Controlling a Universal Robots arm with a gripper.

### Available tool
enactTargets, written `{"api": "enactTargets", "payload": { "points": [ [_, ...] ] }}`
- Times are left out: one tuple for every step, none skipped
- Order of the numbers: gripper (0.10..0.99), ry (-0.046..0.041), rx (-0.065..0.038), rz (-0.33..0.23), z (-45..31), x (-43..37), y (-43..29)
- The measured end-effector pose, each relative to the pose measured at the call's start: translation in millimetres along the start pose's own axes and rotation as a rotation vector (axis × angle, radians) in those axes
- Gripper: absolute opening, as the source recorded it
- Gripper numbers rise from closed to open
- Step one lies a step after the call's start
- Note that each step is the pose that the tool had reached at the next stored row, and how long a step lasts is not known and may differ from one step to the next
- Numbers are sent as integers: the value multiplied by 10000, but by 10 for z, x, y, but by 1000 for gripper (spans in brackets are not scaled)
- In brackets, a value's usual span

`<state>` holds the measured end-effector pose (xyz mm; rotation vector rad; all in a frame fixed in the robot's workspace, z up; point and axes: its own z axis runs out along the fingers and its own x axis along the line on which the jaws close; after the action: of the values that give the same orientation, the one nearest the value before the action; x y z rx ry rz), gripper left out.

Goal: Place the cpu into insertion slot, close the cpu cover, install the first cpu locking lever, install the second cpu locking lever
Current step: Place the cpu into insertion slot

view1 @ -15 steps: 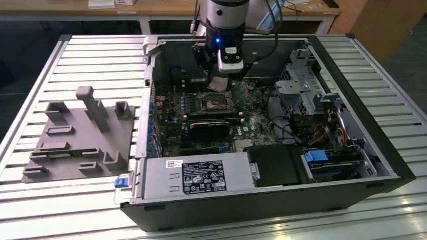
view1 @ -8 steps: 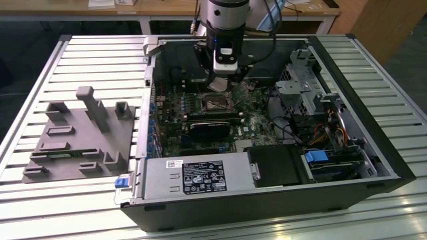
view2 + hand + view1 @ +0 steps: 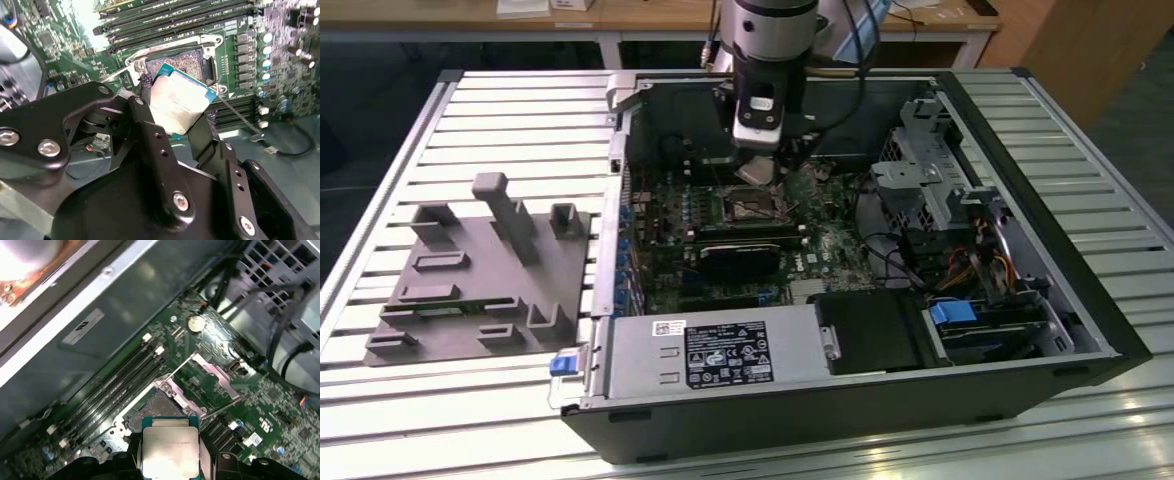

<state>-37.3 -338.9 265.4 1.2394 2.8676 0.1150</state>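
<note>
My gripper (image 3: 755, 172) hangs inside the open computer case, shut on the cpu (image 3: 179, 102), a flat square chip with a silvery-beige top, also in the first wrist view (image 3: 170, 450). The chip is held tilted, a little above the insertion slot (image 3: 156, 405), the dark square socket on the green board (image 3: 750, 207). The slot (image 3: 172, 62) lies uncovered just beyond the chip. The cpu cover (image 3: 212, 377), a grey metal frame, stands flipped open beside the slot. Thin locking levers (image 3: 177, 367) (image 3: 235, 112) stick out, unlatched.
Long black memory slots (image 3: 120, 385) run beside the socket. A black heatsink block (image 3: 736, 260) sits nearer the power supply (image 3: 707, 350). A drive cage (image 3: 934, 170) and cables (image 3: 961, 270) fill the exterior view's right. A grey fixture (image 3: 480, 270) lies outside the case.
</note>
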Motion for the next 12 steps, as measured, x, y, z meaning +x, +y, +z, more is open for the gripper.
{"api": "enactTargets", "payload": {
  "points": [
    [537, -13, -4, 180, 3, 0, 0],
    [537, -27, -6, 358, 6, 0, 0],
    [537, -40, -8, 539, 9, 0, -1],
    [537, -54, -11, 728, 13, 0, -1],
    [537, -67, -14, 907, 16, 0, -1],
    [537, -83, -17, 1119, 20, 0, -1],
    [537, -96, -20, 1299, 23, 0, -2],
    [537, -110, -23, 1490, 27, 0, -2],
    [537, -123, -25, 1668, 31, 0, -2],
    [537, -136, -28, 1848, 34, 0, -2],
    [537, -150, -31, 2026, 38, 0, -3],
    [537, -163, -33, 2207, 41, -1, -3]
  ]
}}
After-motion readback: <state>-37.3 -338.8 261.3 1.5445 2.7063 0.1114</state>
